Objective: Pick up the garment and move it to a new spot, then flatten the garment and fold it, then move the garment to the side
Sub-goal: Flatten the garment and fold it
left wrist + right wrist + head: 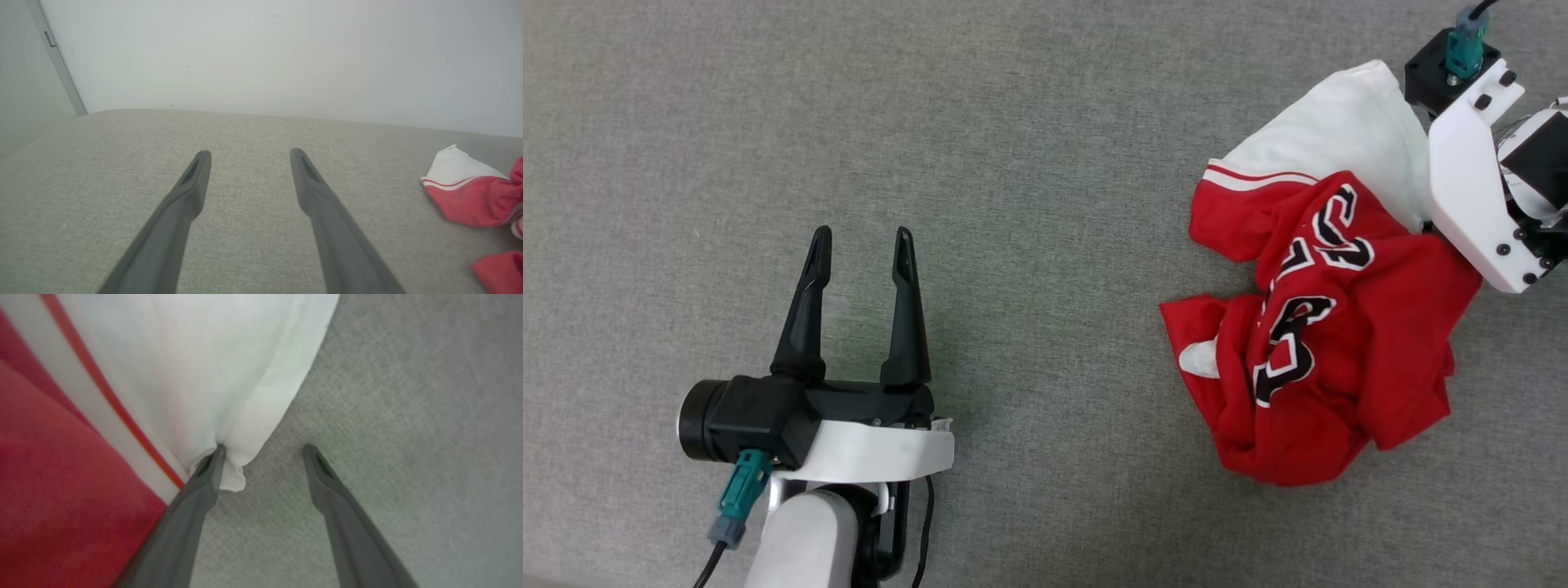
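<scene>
- Red jersey shirt (1339, 351) in a crumpled heap at the right of the tabletop (1045, 122); black, white-edged number (1331, 237) creased across the top, white sleeve (1347, 122) poking out on the far side.
- Right gripper (264, 449) spread wide at the sleeve's edge and grasping nothing: one fingertip pressed into the white hem, the other on the tabletop just beside it.
- Left gripper (862, 237) likewise spread wide and empty, hovering over bare tabletop, well apart from the jersey.
- Likely trouble: a pinch from here catching only a thin sliver of hem, with the light fabric slipping free during the lift.
- Also possible: a lift by one sleeve alone, leaving the red body dangling in a twisted bundle and harder to spread flat afterwards.
- Also possible: the outer fingertip, already low against the tabletop's cloth cover, snagging or dragging that cover along with the sleeve.
- Little help to hand from the left gripper at this distance, should the heap slide or unroll.
- Tabletop covered in grey woven cloth, matte and slightly textured, with a softly rounded far edge in the left wrist view.
- Beyond that edge, a plain pale wall (286, 53), with a grey vertical strip (57, 61) carrying a small fitting at the wall's left end.
</scene>
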### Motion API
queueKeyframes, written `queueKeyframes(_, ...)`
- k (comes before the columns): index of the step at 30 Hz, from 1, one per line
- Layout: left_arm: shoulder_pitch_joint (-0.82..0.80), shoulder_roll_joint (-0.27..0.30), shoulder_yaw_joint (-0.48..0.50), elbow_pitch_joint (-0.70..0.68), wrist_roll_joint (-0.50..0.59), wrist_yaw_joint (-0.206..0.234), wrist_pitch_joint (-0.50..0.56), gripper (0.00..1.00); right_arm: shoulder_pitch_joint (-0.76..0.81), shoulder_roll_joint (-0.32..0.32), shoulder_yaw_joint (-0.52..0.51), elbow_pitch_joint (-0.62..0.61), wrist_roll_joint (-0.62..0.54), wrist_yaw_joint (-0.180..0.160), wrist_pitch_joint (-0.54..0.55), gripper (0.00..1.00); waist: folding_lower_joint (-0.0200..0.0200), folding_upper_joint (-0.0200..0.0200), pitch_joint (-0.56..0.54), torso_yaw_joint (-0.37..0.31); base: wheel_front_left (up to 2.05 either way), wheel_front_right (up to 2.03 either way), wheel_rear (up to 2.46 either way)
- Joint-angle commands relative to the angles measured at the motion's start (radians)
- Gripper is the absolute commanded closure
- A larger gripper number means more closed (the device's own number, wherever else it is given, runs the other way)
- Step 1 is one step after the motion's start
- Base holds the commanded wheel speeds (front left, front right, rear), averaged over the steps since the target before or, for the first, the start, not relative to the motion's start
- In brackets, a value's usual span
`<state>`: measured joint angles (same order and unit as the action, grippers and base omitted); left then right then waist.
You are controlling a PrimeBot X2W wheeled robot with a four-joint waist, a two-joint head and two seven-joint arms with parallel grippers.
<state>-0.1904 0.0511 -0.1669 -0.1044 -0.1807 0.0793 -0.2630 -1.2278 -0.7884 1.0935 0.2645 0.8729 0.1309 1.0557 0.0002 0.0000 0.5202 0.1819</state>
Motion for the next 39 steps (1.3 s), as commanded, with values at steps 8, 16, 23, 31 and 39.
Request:
queueKeyframes(8, -0.002, -0.001, -0.003, 0.006, -0.010, 0.016, -0.003, 0.00, 0.060, 0.002, 0.115, 0.042, 0.031, 0.000, -0.044, 1.00, -0.0002, 0.0000, -0.002, 0.017, 0.00, 0.00, 0.00)
queueKeyframes(16, 0.047, -0.001, 0.022, 0.042, -0.001, 0.013, -0.003, 0.00, -0.018, -0.006, 0.102, 0.042, 0.044, 0.000, -0.229, 1.00, -0.0002, 0.0000, -0.123, -0.020, 0.00, 0.00, 0.00)
queueKeyframes(23, 0.122, -0.001, 0.049, 0.056, 0.011, 0.009, -0.003, 0.00, 0.047, -0.129, 0.136, -0.065, 0.080, 0.000, -0.405, 1.00, -0.0002, 0.0000, -0.247, -0.071, 0.00, 0.00, 0.00)
queueKeyframes(31, 0.195, -0.001, 0.076, 0.056, 0.024, 0.004, -0.003, 0.00, 0.254, -0.341, 0.115, -0.164, 0.154, 0.000, -0.561, 1.00, -0.0002, 0.0000, -0.322, -0.133, 0.00, 0.00, 0.00)
queueKeyframes(39, 0.221, -0.001, 0.087, 0.052, 0.031, -0.001, -0.003, 0.00, 0.610, -0.431, 0.109, -0.117, 0.252, 0.000, -0.722, 1.00, -0.0002, 0.0000, -0.335, -0.169, 0.00, 0.00, 0.00)
